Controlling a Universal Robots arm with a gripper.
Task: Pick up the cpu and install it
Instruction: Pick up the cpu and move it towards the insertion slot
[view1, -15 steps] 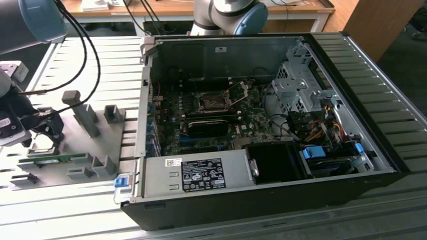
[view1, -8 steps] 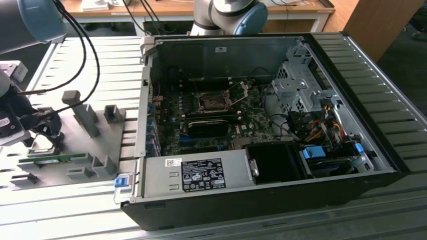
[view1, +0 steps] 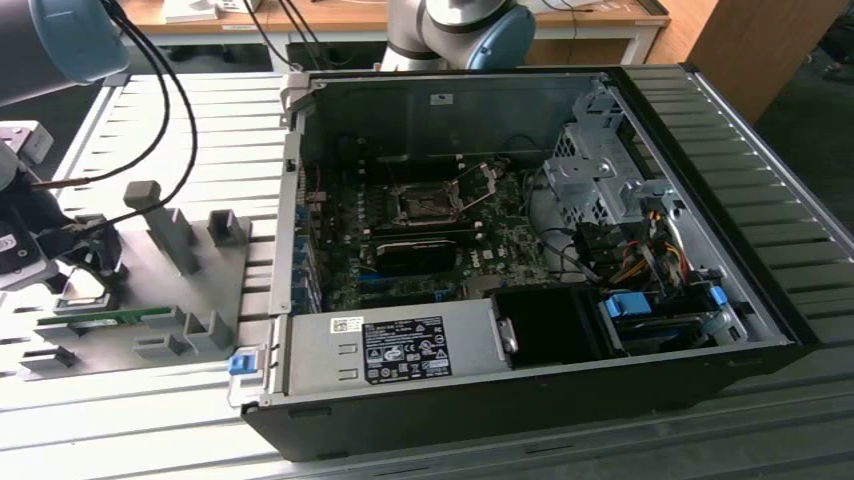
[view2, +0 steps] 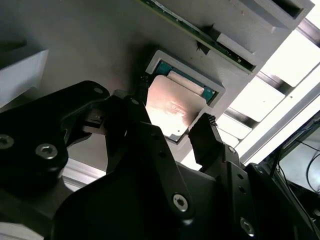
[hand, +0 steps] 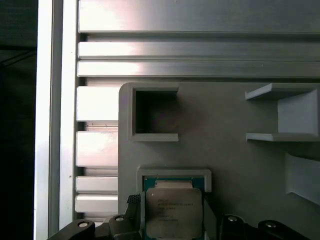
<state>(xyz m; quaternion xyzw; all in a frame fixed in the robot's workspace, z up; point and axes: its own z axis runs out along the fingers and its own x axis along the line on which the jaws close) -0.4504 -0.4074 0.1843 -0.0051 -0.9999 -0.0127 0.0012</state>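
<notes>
Arm (view1: 60, 40) bends down at the exterior view's left; gripper (view2: 175, 107) fingers spread apart.

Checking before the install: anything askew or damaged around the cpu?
Nothing stands out. The cpu looks square in its holder pocket, with the hand around it; no visible damage.

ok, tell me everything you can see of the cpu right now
The cpu is a small flat square chip with a silvery-grey metal lid, faint print on top and a green board edge around the lid in both wrist views. It lies flat, lid up, seated in a raised square nest on the grey parts tray. The pincer is right at it. I cannot tell whether they touch.
</notes>
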